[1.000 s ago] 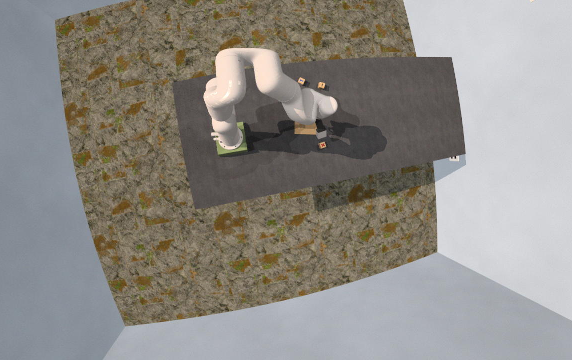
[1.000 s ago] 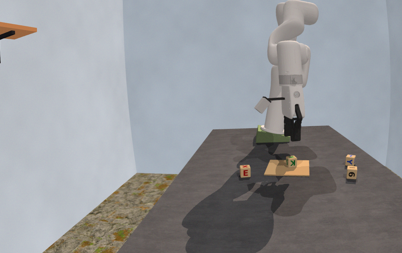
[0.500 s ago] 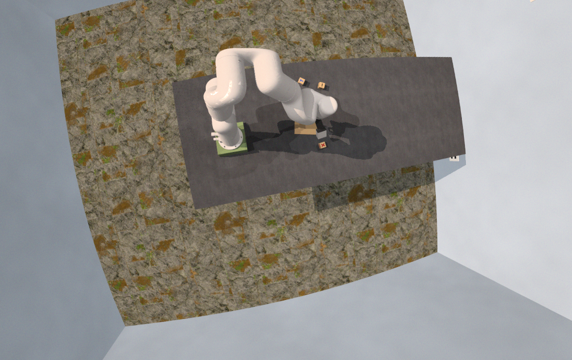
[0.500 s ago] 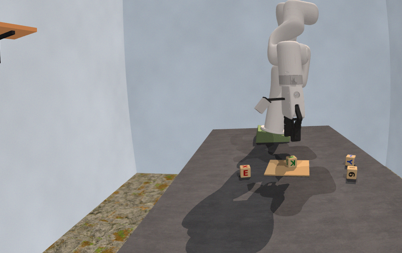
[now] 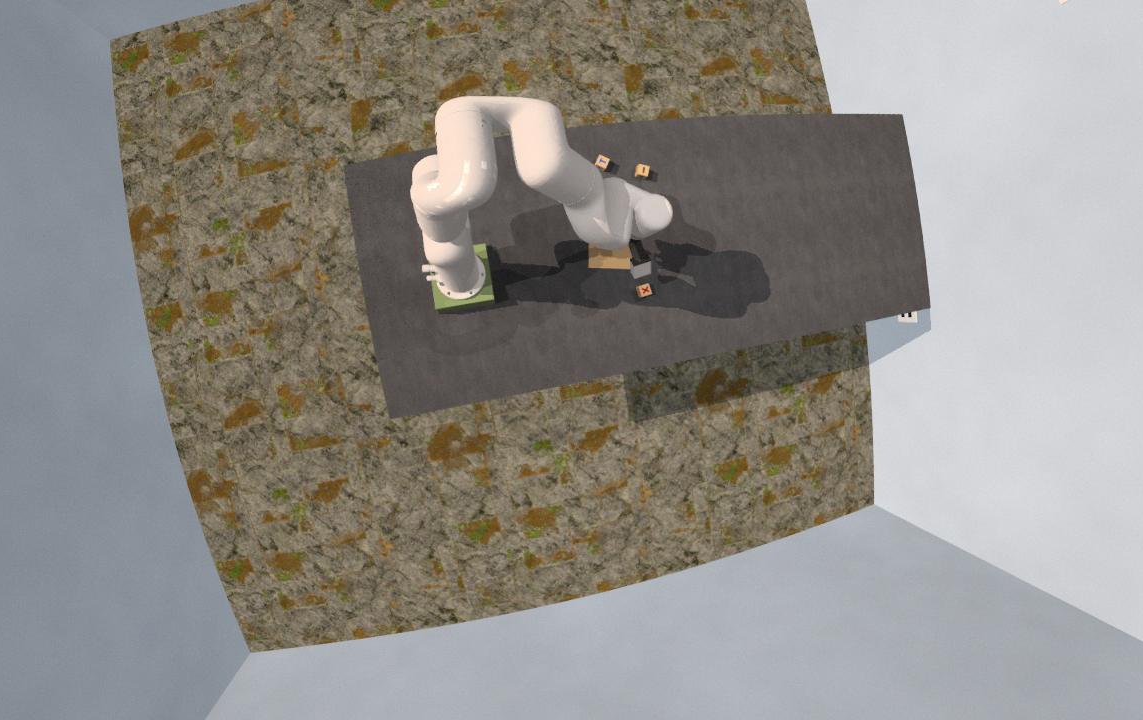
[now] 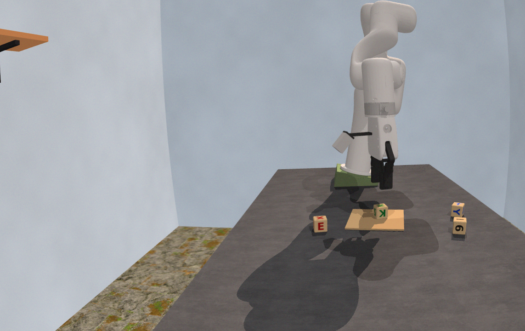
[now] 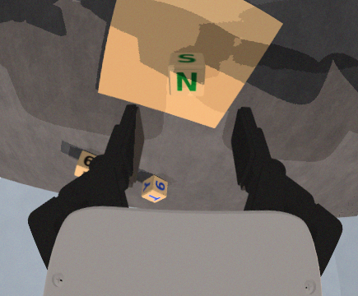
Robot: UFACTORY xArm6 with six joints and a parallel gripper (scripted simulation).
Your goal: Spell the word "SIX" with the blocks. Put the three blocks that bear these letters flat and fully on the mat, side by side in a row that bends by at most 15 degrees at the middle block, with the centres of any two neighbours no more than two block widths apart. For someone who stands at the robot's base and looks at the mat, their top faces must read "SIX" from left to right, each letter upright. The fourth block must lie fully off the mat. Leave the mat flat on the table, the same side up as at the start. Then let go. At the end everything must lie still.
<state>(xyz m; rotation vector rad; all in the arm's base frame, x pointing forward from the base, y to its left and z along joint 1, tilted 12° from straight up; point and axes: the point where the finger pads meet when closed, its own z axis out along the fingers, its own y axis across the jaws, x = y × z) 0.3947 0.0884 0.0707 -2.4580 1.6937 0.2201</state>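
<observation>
The mat [image 5: 597, 261] [image 6: 358, 224] [image 7: 121, 70] lies flat on the table. The green-lettered block [image 6: 380, 211] [image 7: 187, 75] sits on it with N on top, S and K on side faces. The red-lettered block [image 5: 644, 290] [image 6: 320, 224] lies off the mat, X up, E on a side. The black-lettered block [image 5: 642, 170] [image 6: 459, 226] [image 7: 83, 164] lies off the mat, I up, 6 on a side. The blue-lettered block [image 5: 602, 162] [image 6: 457, 210] [image 7: 154, 189] lies off the mat, T up. My gripper [image 6: 381, 181] [image 7: 188, 122] is open and empty, above the mat area.
The dark table [image 5: 790, 179] [image 6: 289, 283] carries everything. The green base plate [image 5: 487, 291] [image 6: 348, 179] bears the arm at the table's far end in the exterior view. An orange shelf [image 6: 9, 37] hangs on the left wall. The arm hides part of the mat in the top view.
</observation>
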